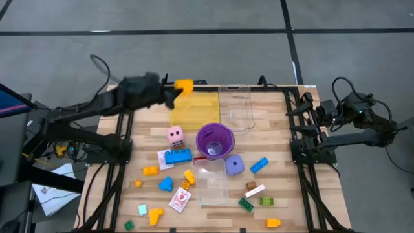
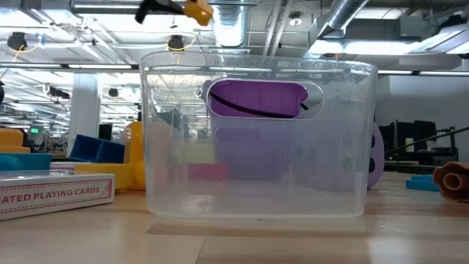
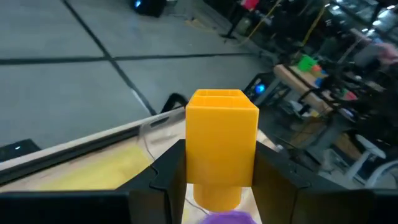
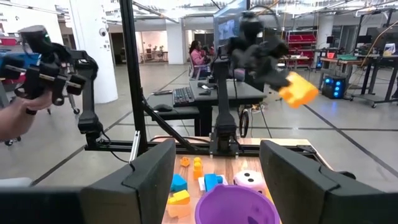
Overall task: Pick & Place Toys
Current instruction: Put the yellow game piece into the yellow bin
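My left gripper [image 1: 173,92] is raised over the table's far left part, above the yellow tray [image 1: 197,111], and is shut on a yellow brick [image 3: 222,134]. The same brick [image 4: 298,90] shows high in the right wrist view and at the top of the low view [image 2: 198,10]. Other toys lie on the wooden table: a pink die [image 1: 174,135], a blue brick [image 1: 178,156], a purple die [image 1: 234,165], a card pack [image 1: 180,200] and small bricks. My right gripper [image 4: 217,168] waits open at the table's right edge with nothing between its fingers. My left gripper pinches the yellow brick between its two fingers, one on each of two opposite side faces [image 3: 189,165]. The fingers [image 3: 163,177] reach out almost level from the table's left side. The brick is lifted clear of everything, its hollow end [image 3: 217,94] pointing away from the wrist.
A purple translucent cup [image 1: 215,140] stands mid-table. A clear tray [image 1: 236,103] lies beside the yellow tray at the far edge. A clear bin [image 1: 212,181] sits near the front and fills the low view [image 2: 256,139]. A person's hand [image 4: 15,121] shows beyond the table.
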Robot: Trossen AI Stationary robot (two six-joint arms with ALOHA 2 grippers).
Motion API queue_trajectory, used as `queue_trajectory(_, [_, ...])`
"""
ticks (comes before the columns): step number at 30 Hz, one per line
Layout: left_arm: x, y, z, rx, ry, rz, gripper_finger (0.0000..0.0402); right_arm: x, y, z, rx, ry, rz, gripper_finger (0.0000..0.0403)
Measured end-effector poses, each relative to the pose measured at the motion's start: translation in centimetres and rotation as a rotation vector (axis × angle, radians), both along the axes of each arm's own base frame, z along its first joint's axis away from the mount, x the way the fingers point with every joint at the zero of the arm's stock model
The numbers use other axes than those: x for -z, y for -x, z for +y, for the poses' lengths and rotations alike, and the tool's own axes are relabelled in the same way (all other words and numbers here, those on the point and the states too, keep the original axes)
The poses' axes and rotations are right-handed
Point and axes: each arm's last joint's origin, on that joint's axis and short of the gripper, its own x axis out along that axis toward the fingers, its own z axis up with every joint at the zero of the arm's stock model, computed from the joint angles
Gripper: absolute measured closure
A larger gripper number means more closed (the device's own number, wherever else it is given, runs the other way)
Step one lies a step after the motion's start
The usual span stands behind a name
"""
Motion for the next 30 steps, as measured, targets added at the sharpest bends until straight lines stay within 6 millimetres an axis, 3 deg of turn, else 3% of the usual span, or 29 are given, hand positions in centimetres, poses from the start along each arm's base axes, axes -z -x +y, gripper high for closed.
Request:
queue_trajectory(6, [0.6, -2.4, 5.1, -0.015, 0.12, 0.109, 0.0267, 0.0, 0.0, 0.0, 0.0, 0.0, 0.003, 0.0175])
queue_trajectory(14, [6.3, -4.5, 9.0, -0.122, 0.282, 0.414, 0.0267, 0.0, 0.0, 0.0, 0.0, 0.0, 0.003, 0.0175])
queue_trajectory(22, [11.2, -6.4, 10.1, -0.196, 0.356, 0.648, 0.0267, 0.1, 0.0, 0.0, 0.001, 0.0, 0.013, 0.0175])
queue_trajectory(30, [13.5, -6.6, 10.2, -0.301, 0.366, 0.792, 0.0266, 0.3, 0.0, 0.0, 0.0, -0.001, 0.034, 0.0175])
